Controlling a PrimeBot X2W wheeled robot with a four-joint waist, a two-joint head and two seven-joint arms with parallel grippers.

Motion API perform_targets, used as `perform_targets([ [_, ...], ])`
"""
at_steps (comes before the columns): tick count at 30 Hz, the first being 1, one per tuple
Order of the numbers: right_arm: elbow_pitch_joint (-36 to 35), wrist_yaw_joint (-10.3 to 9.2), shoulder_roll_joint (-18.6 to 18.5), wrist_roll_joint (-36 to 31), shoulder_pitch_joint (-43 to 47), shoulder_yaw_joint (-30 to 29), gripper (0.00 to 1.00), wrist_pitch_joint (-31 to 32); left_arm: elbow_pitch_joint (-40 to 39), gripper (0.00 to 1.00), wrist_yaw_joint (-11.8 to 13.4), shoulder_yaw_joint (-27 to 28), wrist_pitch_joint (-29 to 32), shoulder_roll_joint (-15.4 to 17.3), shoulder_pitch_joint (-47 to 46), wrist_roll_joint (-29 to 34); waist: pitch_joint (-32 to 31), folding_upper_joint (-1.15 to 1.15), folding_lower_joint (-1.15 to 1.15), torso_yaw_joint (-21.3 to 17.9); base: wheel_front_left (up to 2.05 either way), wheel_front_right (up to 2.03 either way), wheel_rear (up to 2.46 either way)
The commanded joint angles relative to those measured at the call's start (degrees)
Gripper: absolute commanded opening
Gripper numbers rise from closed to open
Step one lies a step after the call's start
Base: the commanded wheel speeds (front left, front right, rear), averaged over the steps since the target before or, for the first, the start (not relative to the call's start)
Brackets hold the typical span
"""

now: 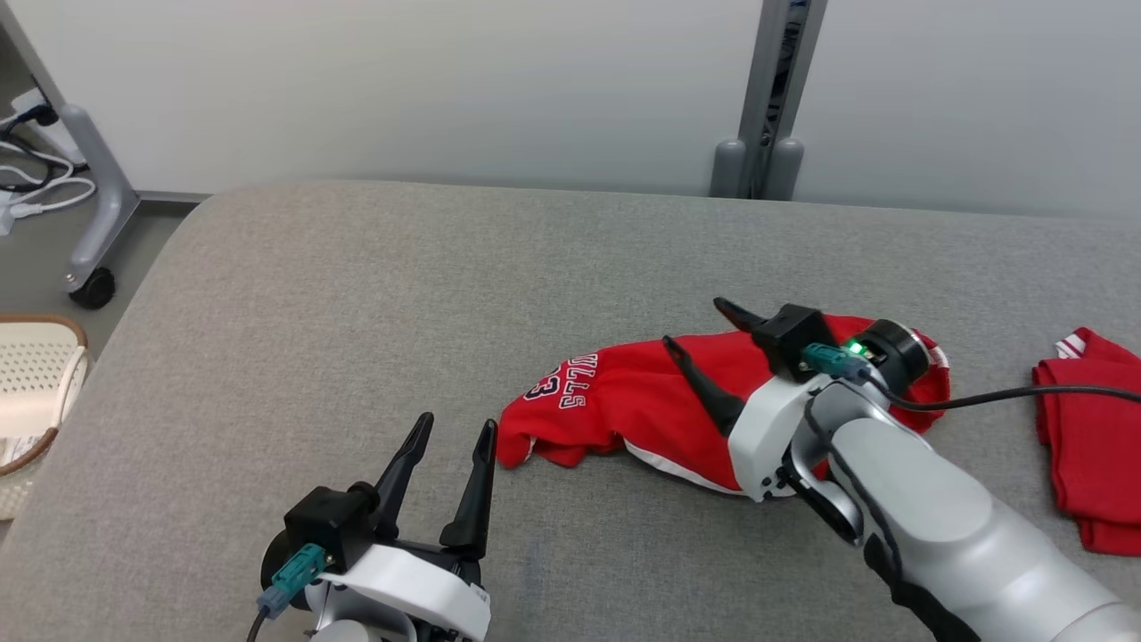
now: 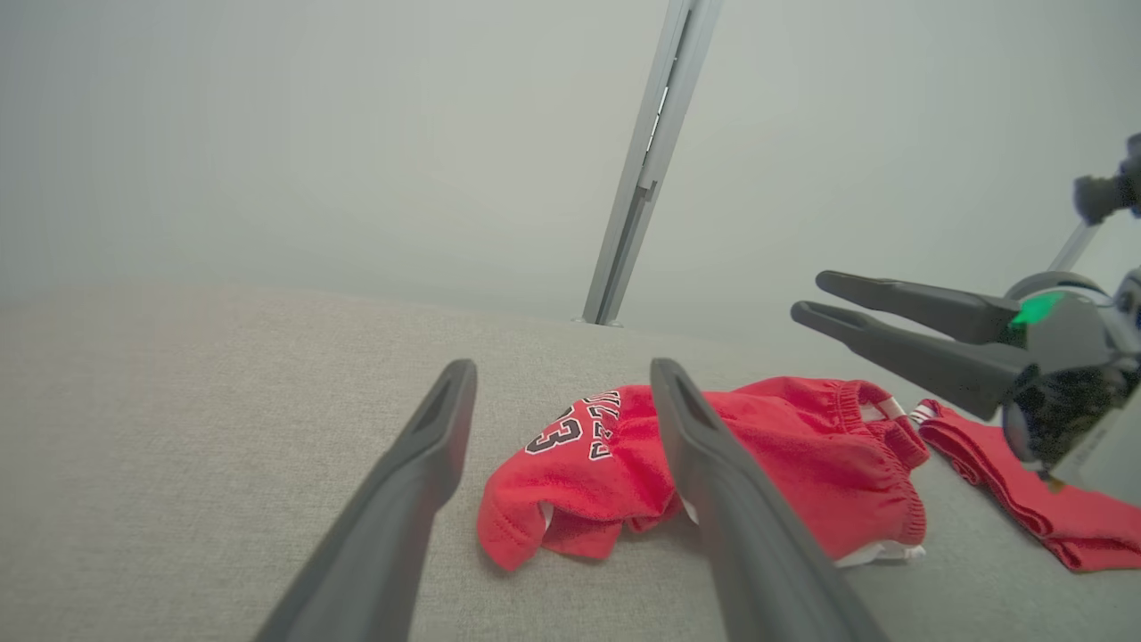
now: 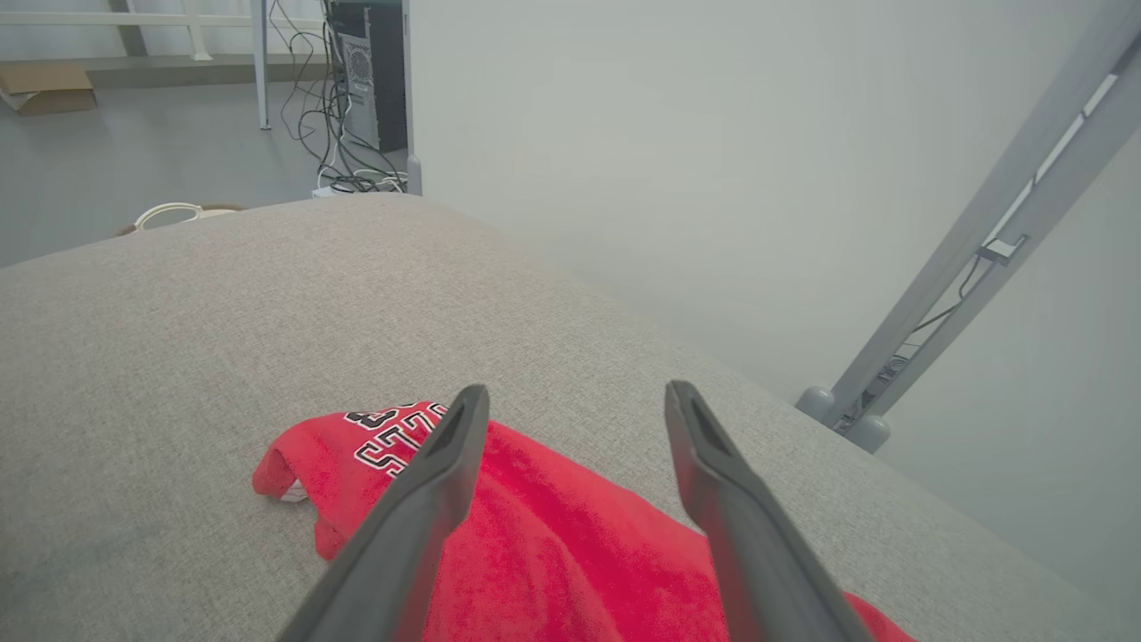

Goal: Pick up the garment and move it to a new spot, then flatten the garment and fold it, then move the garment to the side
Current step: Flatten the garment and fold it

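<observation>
- Worktop (image 1: 357,312): grey fabric-covered surface with a rounded far-left corner; it carries both red textiles.
- Wall (image 1: 446,89): pale and plain, behind the worktop.
- Right arm (image 1: 936,508): pale forearm that enters from the lower right and reaches over the garment. The right jaws stand wide apart and grasp nothing. Their dark fingers (image 1: 704,383) point toward the robot's left. In the left wrist view they hang above the cloth, clear of it.
- Garment (image 1: 624,401): red shorts lying crumpled right of the worktop's centre. The end toward the robot's left bears black-and-white lettering and the number 23. A gathered waistband (image 2: 878,446) is at the opposite end, and white trim shows along the near edge. The right wrist view shows the garment (image 3: 553,544) lying beneath that arm's spread fingers.
- Second red textile (image 1: 1083,428): folded, with a striped white edge. It lies near the right edge of the worktop, apart from the garment.
- Left jaws: spread open and empty at the lower left, over bare worktop. The fingers (image 1: 472,490) point toward the garment's lettered end, and the nearer fingertip is just beside it.
- Post (image 1: 771,89): grey and upright, against the wall.
- Basket (image 1: 36,374): cream, perforated, on the floor at far left.
- Wheeled frame leg (image 1: 98,205): grey, with a castor.
- Cables (image 1: 36,178): white and black, on the floor.
</observation>
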Motion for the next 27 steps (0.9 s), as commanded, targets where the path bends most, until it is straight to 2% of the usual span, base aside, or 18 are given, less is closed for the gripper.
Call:
perform_targets([
  [1,-0.45,-0.01,-0.90,0.53,-0.52,-0.94,1.00,-0.83,-0.18,1.00,0.19,0.49,-0.01,0.23,0.35,0.26,-0.96,0.00,0.00,-1.32,0.00,0.00,0.00],
  [7,-4.17,-0.01,-4.21,-0.09,2.46,-8.93,1.00,-2.08,-0.59,1.00,0.11,1.74,0.00,0.23,1.09,1.30,-1.92,0.00,0.00,-3.90,0.00,0.00,0.00],
  [13,-14.22,-0.01,-6.68,-5.08,10.58,-22.04,1.00,-2.14,-1.31,1.00,-0.30,3.47,0.00,0.22,1.92,2.98,-2.04,0.00,0.00,-6.03,0.00,0.00,0.00],
  [20,-24.04,-0.01,-4.86,-10.69,23.89,-34.37,1.00,-2.16,-1.82,1.00,-0.56,5.18,0.00,0.23,2.86,5.05,-1.92,0.00,0.00,-7.62,0.00,0.00,0.00],
  [27,-27.47,-0.01,-1.78,-13.94,32.83,-39.30,1.00,-2.17,-2.09,1.00,-0.97,6.46,0.00,0.23,4.25,6.23,-1.79,0.00,0.00,-8.33,0.00,0.00,0.00],
])
